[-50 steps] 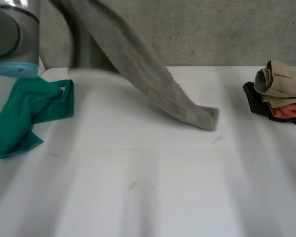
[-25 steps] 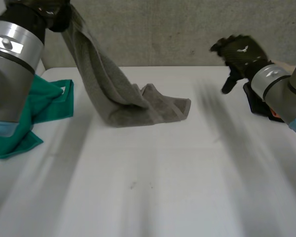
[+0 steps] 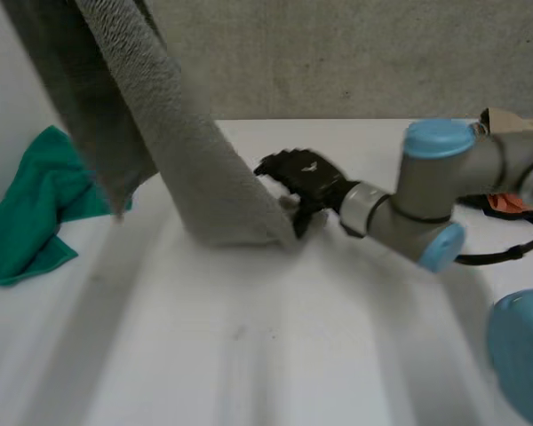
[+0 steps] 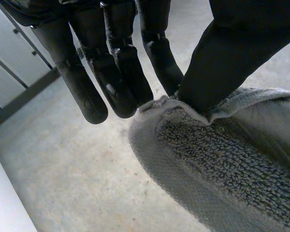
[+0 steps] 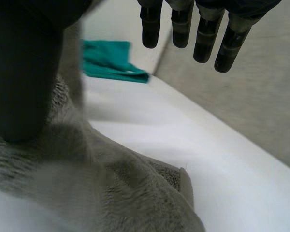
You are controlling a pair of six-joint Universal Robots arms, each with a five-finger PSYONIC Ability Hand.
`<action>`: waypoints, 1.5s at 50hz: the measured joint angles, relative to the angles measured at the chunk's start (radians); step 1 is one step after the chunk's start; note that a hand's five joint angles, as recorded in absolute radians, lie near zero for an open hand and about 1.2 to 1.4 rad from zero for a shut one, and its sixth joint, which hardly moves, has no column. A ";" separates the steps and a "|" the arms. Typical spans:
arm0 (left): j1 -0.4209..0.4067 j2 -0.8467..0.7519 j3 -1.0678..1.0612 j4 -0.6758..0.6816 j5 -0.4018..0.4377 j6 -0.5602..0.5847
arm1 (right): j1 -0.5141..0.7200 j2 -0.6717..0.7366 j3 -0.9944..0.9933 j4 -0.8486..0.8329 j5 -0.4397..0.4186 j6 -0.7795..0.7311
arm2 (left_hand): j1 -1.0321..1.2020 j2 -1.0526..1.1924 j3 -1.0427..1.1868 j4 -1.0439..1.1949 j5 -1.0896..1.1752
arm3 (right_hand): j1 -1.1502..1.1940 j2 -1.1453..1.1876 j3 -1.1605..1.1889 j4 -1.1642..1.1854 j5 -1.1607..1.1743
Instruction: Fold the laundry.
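1. The left hand (image 4: 111, 63) has the towel (image 3: 186, 169) pinched at its top edge between thumb and fingers, and it has gone up. The towel now hangs in a tall drape with only its low end on the table (image 3: 249, 355).
2. Big change: the right hand (image 3: 302, 177), out by the clothes pile (image 3: 515, 124) half a second ago, has swung across and is right at that low end.
3. No grip there yet. In the right wrist view its fingers (image 5: 203, 34) are straight and spread, with the thumb just over the towel.
4. The green cloth (image 3: 27, 217) sits untouched at the left.
5. My read is that it's lining up a second hold, so the towel can be stretched flat for folding.
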 measured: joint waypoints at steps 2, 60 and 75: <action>-0.002 0.007 0.003 -0.001 0.000 0.000 | 0.037 0.027 -0.018 0.000 -0.006 0.012 | 0.000 0.000 0.000 0.000 0.000 | 0.000 0.000 0.000 0.000 0.000; 0.013 -0.176 0.089 -0.012 -0.014 0.004 | 0.204 -0.041 0.221 -0.016 0.202 0.002 | 0.000 0.000 0.000 0.003 0.000 | 0.766 0.925 0.929 0.910 0.880; 0.015 -0.189 0.082 -0.013 -0.014 0.005 | 0.006 -0.484 0.441 -0.094 0.403 -0.070 | 0.000 0.000 0.000 0.003 0.000 | 0.769 0.949 0.973 0.954 0.916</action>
